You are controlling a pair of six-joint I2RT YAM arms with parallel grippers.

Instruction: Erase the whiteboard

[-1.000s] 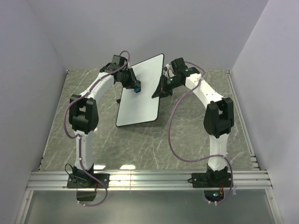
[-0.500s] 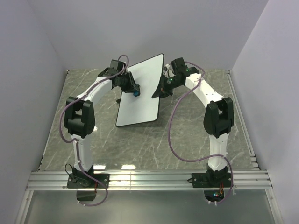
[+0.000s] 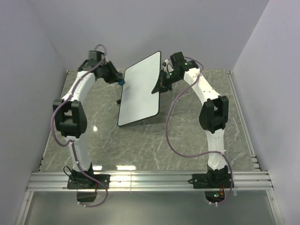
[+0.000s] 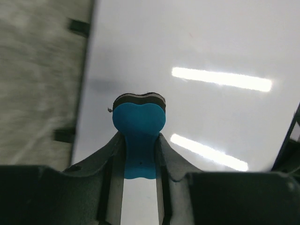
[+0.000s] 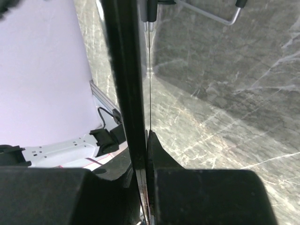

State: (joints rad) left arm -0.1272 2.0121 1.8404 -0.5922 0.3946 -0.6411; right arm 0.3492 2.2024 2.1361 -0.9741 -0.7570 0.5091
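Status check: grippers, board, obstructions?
Left gripper shut on blue eraser, by left edge of whiteboard. Right gripper shut on its right rim, board tilted up. Surface looks clean; nothing in the way.

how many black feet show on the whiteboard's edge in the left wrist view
2. Both sit on the left edge of the whiteboard: upper foot near the top of the view, lower foot level with the blue eraser. Others may be hidden out of frame.

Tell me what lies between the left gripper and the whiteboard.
Only the blue eraser, clamped in the left gripper, pointing at the whiteboard; the left wrist view shows it. Contact is unclear.
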